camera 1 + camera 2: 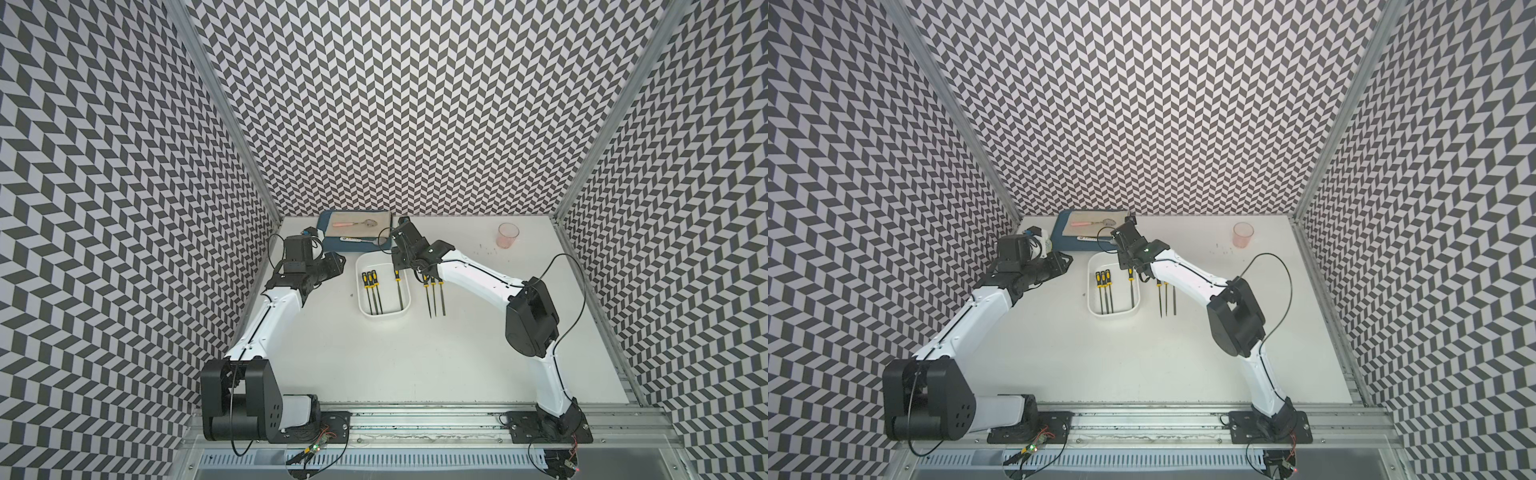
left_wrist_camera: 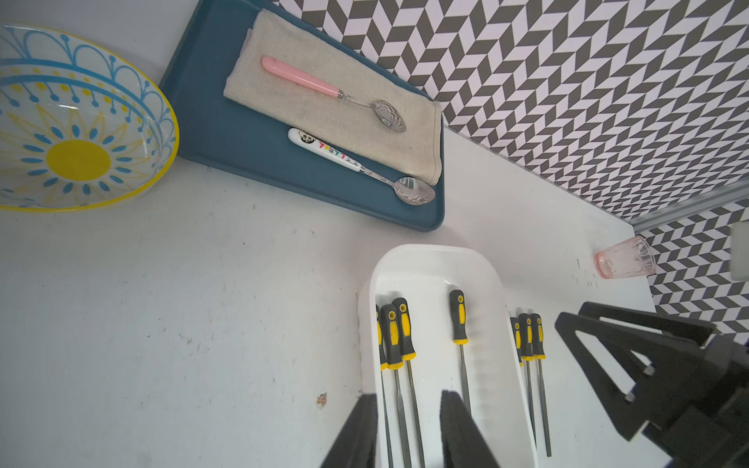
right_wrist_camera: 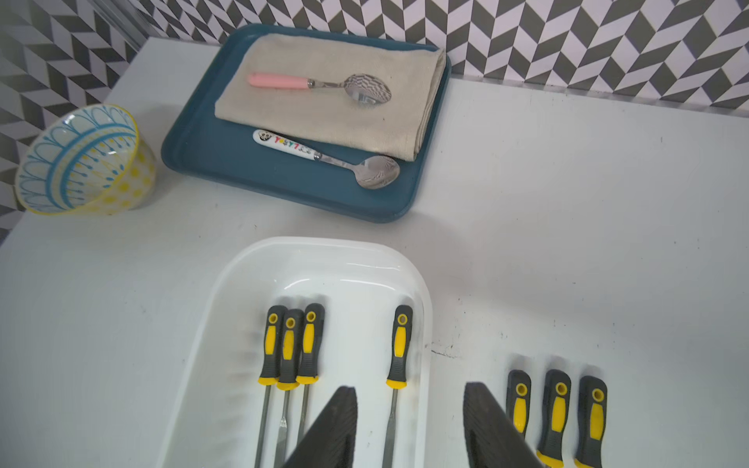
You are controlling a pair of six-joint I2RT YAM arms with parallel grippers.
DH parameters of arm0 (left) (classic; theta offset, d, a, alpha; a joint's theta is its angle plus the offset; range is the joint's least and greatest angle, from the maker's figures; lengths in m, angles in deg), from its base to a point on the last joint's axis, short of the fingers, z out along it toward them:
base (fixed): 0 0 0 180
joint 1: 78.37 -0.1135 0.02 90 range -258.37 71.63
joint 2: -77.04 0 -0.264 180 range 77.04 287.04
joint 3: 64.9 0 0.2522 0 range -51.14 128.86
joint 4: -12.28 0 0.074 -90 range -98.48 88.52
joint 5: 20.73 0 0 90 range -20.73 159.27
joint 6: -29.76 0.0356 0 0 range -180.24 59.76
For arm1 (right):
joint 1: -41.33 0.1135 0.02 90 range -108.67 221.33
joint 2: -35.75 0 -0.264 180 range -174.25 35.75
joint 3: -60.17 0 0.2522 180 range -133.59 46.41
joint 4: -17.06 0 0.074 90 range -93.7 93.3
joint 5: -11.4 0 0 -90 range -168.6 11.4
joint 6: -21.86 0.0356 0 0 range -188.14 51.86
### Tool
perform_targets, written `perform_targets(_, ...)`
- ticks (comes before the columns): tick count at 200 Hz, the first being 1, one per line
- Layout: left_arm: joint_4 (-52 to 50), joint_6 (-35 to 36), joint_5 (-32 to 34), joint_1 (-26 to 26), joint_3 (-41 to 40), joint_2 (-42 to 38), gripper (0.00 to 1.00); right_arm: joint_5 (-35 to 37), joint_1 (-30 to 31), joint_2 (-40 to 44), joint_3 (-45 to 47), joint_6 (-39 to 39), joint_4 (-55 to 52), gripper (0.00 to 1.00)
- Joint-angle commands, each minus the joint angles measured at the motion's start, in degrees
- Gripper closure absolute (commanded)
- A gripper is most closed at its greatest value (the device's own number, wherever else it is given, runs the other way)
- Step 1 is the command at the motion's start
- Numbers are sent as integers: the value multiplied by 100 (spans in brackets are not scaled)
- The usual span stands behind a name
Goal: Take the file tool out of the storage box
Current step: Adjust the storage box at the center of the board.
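Hovering above lone file (image 3: 400, 344) in storage box (image 3: 324, 244), right gripper (image 3: 409, 388) spread

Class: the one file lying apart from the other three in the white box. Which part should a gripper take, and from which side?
Likely the black-and-yellow handle of the lone file, from straight above, jaws across it: it lies flat, the handle is thickest, and the storage box walls block sideways approaches.
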Motion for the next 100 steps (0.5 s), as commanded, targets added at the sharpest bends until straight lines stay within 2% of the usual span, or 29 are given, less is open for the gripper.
perform_targets(1,93,18,-9,26,-47,-33,68,-43,31,-86,-17,32,-79,52)
perform_targets(61,93,18,-14,50,-48,-31,68,-551,-30,-331,144,73,-289,52)
perform_targets(100,88,22,-7,54,-48,-31,68,-595,-26,-272,511,211,-140,54)
